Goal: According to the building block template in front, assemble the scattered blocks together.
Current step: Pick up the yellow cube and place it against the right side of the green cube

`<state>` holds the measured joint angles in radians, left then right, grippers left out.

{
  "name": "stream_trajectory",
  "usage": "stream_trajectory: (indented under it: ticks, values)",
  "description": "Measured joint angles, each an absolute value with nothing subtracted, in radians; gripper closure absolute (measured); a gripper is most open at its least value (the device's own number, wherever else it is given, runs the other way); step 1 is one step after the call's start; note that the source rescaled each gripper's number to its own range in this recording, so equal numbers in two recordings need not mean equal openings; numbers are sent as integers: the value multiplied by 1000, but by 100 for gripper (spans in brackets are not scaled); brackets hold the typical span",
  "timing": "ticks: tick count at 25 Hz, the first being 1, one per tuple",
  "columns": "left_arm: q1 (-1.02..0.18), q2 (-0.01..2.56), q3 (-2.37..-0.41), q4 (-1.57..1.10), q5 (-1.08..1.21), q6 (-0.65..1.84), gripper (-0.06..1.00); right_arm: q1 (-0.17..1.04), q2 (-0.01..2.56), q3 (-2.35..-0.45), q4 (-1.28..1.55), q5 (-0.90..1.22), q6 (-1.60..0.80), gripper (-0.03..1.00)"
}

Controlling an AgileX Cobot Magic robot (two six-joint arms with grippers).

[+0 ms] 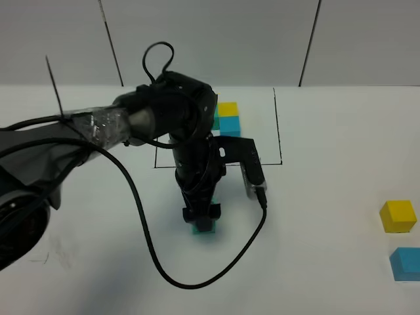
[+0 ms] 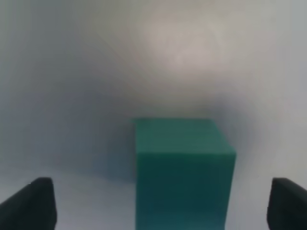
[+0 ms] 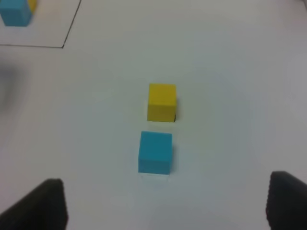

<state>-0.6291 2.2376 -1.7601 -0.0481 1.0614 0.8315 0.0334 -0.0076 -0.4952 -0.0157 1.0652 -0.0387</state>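
The teal-green cube (image 1: 204, 227) sits on the white table below the framed area, and it fills the middle of the left wrist view (image 2: 184, 167). My left gripper (image 1: 201, 212) hangs right over it, open, with its fingertips (image 2: 31, 203) wide on either side and apart from the cube. The yellow cube (image 1: 398, 216) and the light blue cube (image 1: 405, 264) lie at the far right, close together. My right gripper (image 3: 165, 203) is open and empty, short of the blue cube (image 3: 155, 152) and the yellow cube (image 3: 162, 102). The template (image 1: 227, 118) is partly hidden behind the left arm.
A thin black drawn rectangle (image 1: 279, 125) frames the template at the back middle. The left arm's black cable (image 1: 147, 236) loops over the table in front of the teal cube. The left arm's body crosses the left half of the table.
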Motion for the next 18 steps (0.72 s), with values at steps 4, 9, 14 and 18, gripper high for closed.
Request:
stream_trajectory:
  ticks: [4,9,14,18]
  values:
    - [-629,2098,-1760,-54,1077,749,-6,33,-8,-495,-16,1065,-39,25]
    - [-628,1863,-1760,63,1178,516,-6,33,-8,-495,-16,1065,-39,25]
    - [-579,1589,-1760,242,1194,247,-4,33,-8,-495,-16,1065,-39,25]
    - [-520,1357,-1759,288,1194,108,1,33,-8,-495,-16,1065,-39,25]
